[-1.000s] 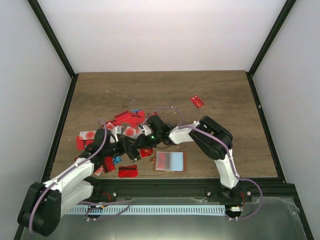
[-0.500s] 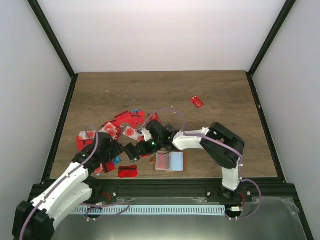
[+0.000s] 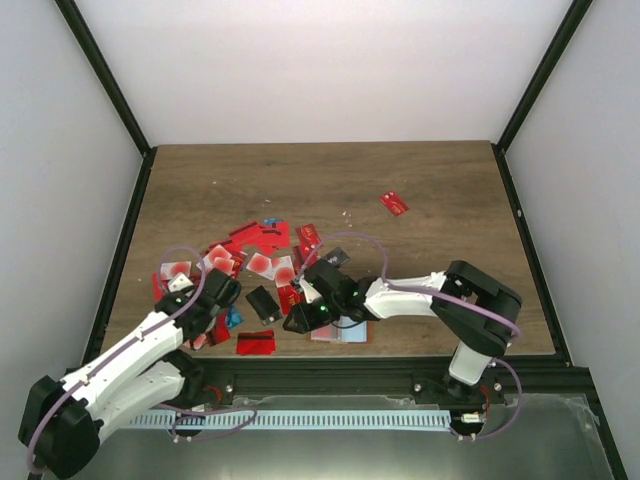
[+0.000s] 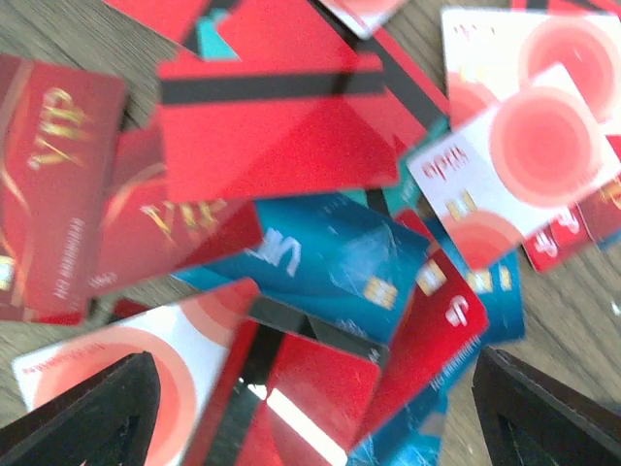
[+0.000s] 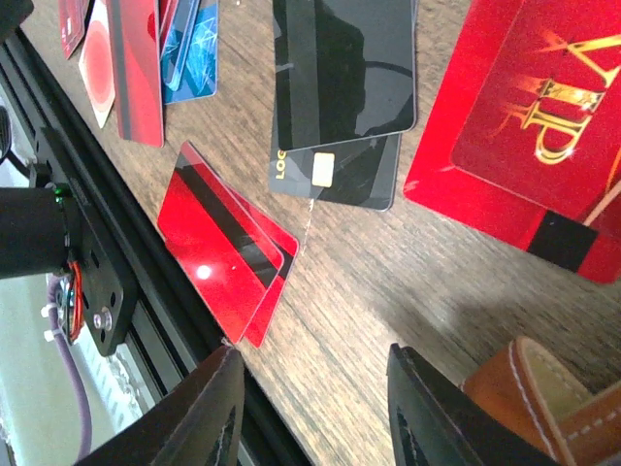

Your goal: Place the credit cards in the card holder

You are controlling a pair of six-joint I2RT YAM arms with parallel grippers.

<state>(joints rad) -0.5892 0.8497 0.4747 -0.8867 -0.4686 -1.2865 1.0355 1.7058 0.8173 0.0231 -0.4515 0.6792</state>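
Note:
The credit cards [image 3: 250, 262] lie in a loose heap on the left of the table, mostly red, some white with a red blotch, a few blue. My left gripper [image 3: 224, 292] hovers open over the heap's near-left part. In its wrist view the left gripper [image 4: 315, 417] spans a red striped card [image 4: 272, 126] and a blue card [image 4: 320, 257], touching neither. The card holder [image 3: 355, 333] lies open near the front edge, partly under my right arm. My right gripper [image 3: 300, 320] is open just left of it, and between the fingers of the right gripper [image 5: 310, 417] only bare wood shows. The holder's orange-brown edge [image 5: 543, 398] is beside the right finger.
A black card [image 3: 262, 303] lies left of the right gripper, seen as two stacked black cards [image 5: 344, 78]. Two overlapping red cards [image 3: 256, 343] sit at the table's front rail [image 5: 58, 243]. A lone red card [image 3: 394, 203] lies at the far right.
Both grippers have parted from their meeting over the heap. The left one drew back left and opened wide. The right one swung toward the front edge beside the card holder and opened.

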